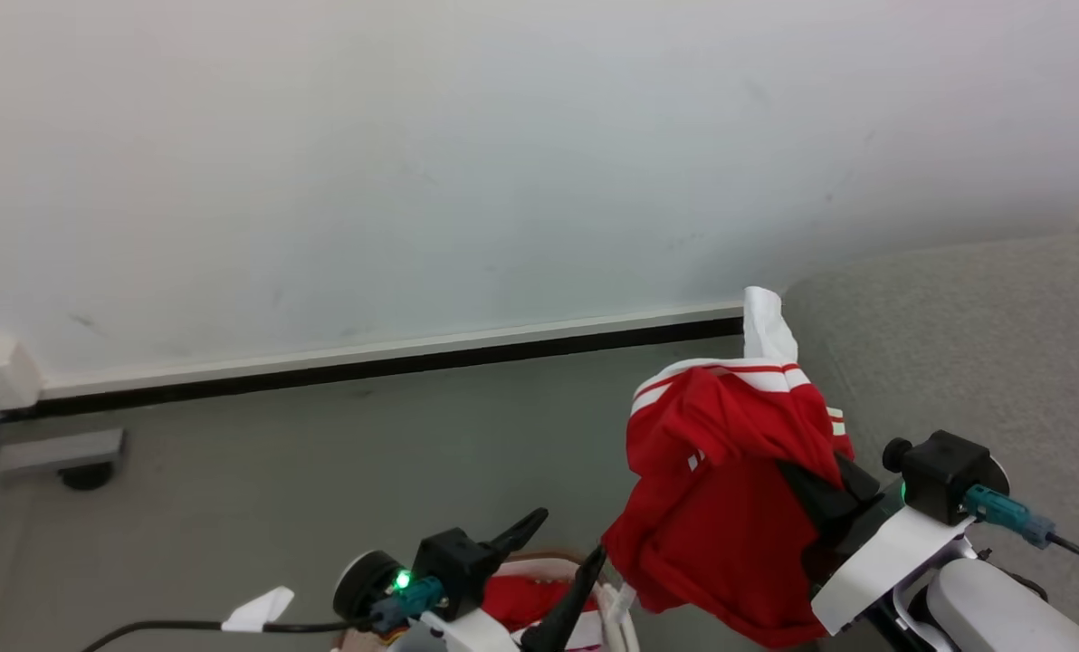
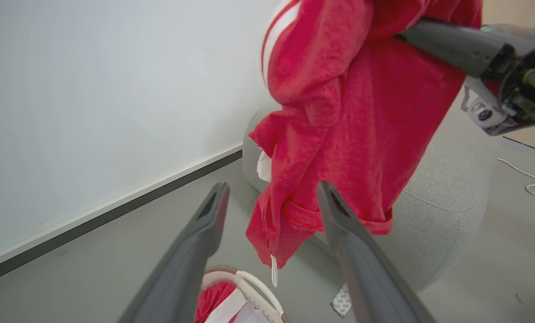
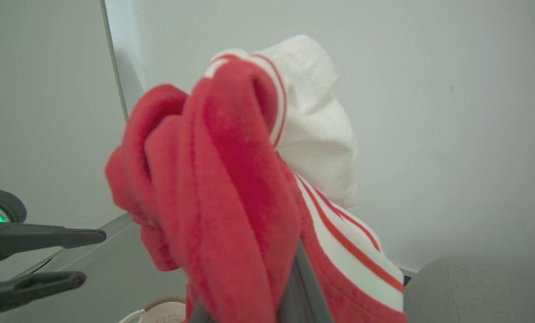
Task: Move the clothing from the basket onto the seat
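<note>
My right gripper is shut on a red garment of the clothing with white bands. It holds it in the air beside the grey seat. The fabric drapes over its fingers and hides their tips. In the left wrist view the garment hangs ahead, in front of the seat. My left gripper stands open and empty above the basket. More red clothing lies inside the basket.
A white wall with a dark baseboard runs behind the grey floor. A grey wheeled base stands at far left. A white cable and a small patterned tag lie on the floor near the seat.
</note>
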Motion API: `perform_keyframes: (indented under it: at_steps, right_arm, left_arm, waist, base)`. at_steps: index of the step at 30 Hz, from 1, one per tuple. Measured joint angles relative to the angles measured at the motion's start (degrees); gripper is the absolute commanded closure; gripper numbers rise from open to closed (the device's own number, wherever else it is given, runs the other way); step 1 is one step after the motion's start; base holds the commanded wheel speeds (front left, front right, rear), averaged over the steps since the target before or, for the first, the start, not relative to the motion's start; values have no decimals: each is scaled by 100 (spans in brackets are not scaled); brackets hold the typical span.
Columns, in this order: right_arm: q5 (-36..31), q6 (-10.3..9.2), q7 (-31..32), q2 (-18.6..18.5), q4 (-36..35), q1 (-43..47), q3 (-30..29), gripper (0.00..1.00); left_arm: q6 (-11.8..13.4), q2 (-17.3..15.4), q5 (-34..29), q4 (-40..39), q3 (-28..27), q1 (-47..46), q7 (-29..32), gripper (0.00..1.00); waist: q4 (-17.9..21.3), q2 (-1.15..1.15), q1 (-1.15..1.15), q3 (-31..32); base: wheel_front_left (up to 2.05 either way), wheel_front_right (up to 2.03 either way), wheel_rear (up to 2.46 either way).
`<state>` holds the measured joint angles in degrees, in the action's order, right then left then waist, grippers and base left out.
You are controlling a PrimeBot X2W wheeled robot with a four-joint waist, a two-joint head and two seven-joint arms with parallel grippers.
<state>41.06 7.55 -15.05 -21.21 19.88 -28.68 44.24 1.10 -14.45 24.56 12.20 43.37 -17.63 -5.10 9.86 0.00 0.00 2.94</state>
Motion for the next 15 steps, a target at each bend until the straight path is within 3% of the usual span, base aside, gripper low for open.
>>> perform_keyframes:
  at_steps: [15]
  right_arm:
    - [-127,0,90,-400,-183,171,-591,100]
  left_arm:
    - [-8,113,16,-30,99,-215,-60,0]
  waist:
    - [1244,0,0,-308]
  base:
    - [0,0,0]
